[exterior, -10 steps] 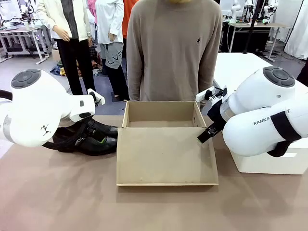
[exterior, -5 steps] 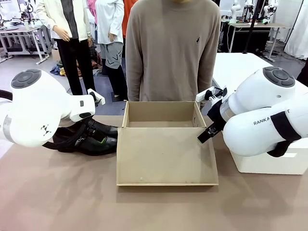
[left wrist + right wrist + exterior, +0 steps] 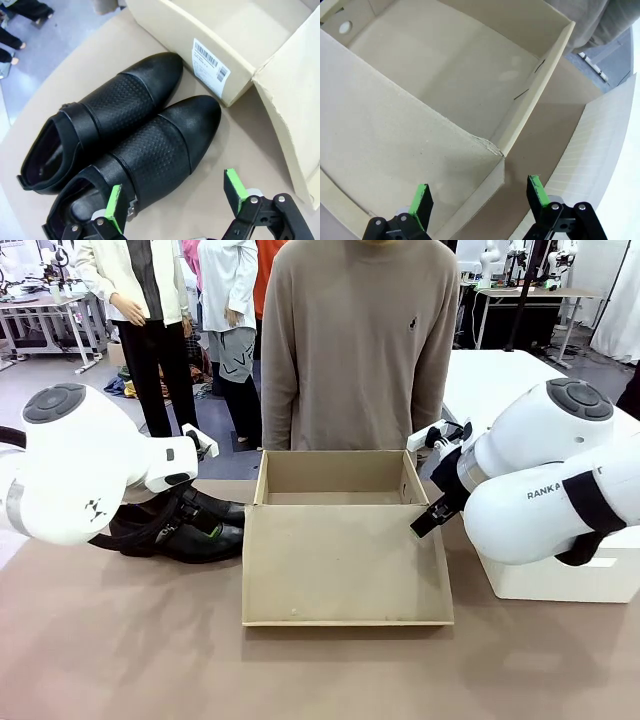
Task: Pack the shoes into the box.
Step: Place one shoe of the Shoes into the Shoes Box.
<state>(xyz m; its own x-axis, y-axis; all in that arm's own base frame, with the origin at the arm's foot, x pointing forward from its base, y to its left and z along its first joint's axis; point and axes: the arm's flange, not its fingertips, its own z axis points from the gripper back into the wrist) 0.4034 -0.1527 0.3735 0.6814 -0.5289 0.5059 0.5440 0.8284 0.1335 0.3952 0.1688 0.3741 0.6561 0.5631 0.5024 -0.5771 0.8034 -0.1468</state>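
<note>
A pair of black shoes [image 3: 185,525] [image 3: 125,135] lies side by side on the table, left of the box, toes pointing at its left wall. The tan cardboard box [image 3: 338,478] [image 3: 470,65] stands open and empty, its lid [image 3: 345,565] folded flat toward me. My left gripper [image 3: 175,200] hangs open just above the nearer shoe's buckle end, nothing between its green pads. My right gripper [image 3: 477,197] is open over the box's right corner where the lid [image 3: 395,150] hinges; in the front view its finger [image 3: 428,518] shows at the lid's right edge.
A white rectangular box [image 3: 560,575] stands at the right, under my right arm. A person in a beige sweater [image 3: 360,340] stands at the far edge behind the box. Brown tabletop [image 3: 320,670] stretches free in front of the lid.
</note>
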